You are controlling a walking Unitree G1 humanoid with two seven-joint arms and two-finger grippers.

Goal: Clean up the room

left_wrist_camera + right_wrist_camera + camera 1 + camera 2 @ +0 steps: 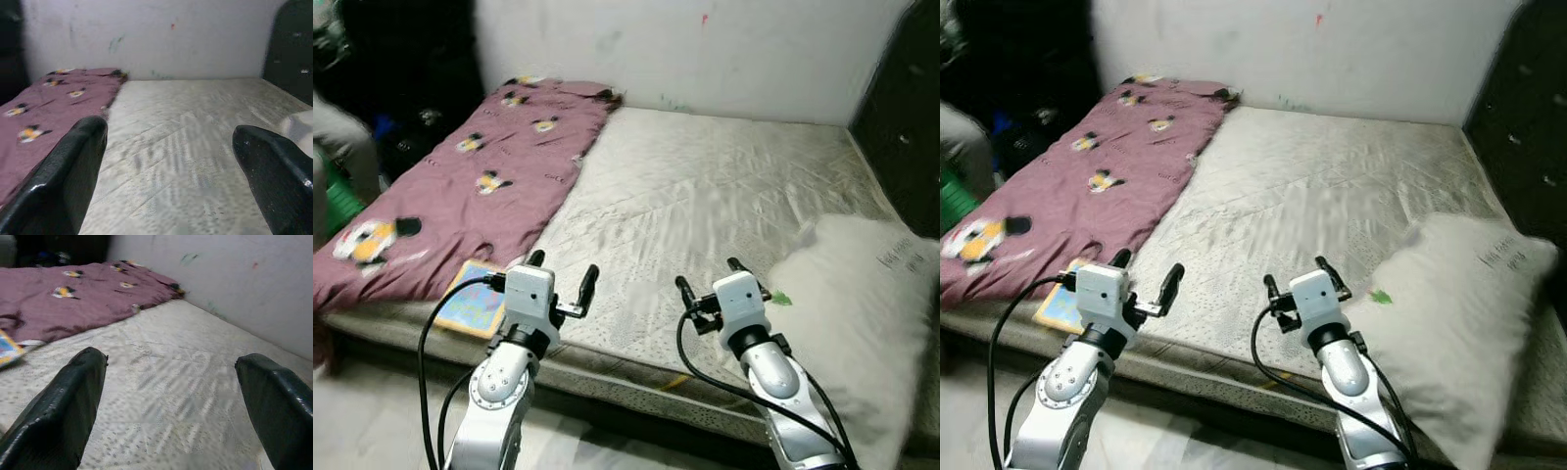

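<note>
Head views: both hands, left hand (563, 272) and right hand (710, 279), are hovering open over the bed's (705, 186) near edge. The book (475, 297) is lying at nine o'clock of the left hand, the pillow (862, 294) at three.

Wrist views: fingers are spreading wide above bare mattress. I'd swing left, approaching the book low and flat.

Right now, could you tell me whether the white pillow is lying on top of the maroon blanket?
No, the white pillow lies on the bare mattress at the robot's right, while the maroon blanket covers the left side.
</note>
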